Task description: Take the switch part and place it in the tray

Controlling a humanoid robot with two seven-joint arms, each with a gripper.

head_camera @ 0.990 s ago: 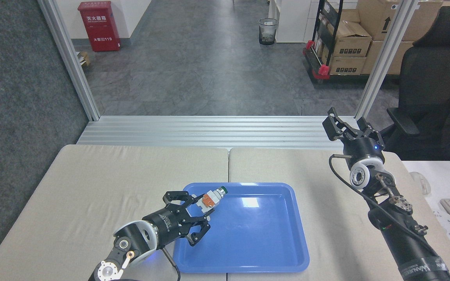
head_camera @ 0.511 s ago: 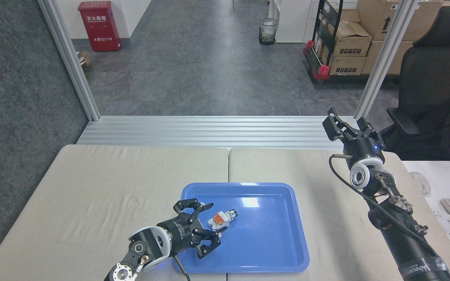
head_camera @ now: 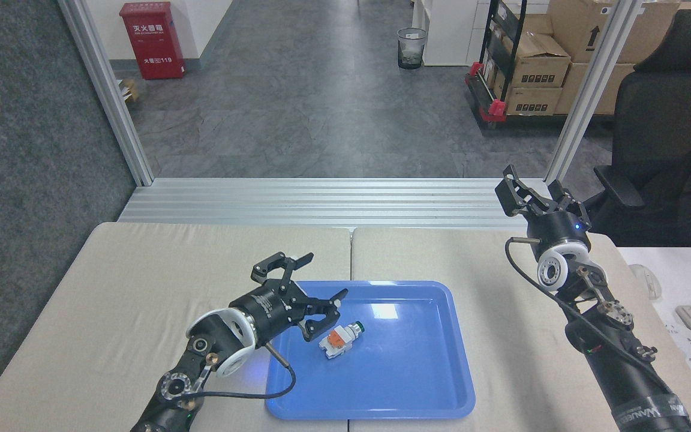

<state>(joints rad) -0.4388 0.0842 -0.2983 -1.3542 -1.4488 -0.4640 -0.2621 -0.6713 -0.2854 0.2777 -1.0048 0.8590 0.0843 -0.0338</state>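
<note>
The tabletop [head_camera: 141, 282] is covered in beige cloth and carries the tray [head_camera: 417, 384], which is taken here as the landmark for everything else. The tray is seen lying flat near the front edge of the tabletop, its glossy blue floor bare except for one item.

The left end effector [head_camera: 303, 291] is held over the tray's rear left corner, its fingers spread wide and nothing gripped between them — released, and clear of the part. The right end effector [head_camera: 531, 195] is raised well beyond the tray's right rim, over the rear right part of the tabletop; its fingers are parted and nothing is held there either.

The switch part [head_camera: 339, 339] is found lying on its side on the tray floor, left of the tray's centre, with its green-tipped silver end turned toward the tray's rear right corner. It is well below the left fingertips and not touched by them.

The placement is judged complete. Some risk is left: on the glossy floor the rounded end could let the part roll if the tray is bumped by the arm's dangling cable [head_camera: 261, 393].
</note>
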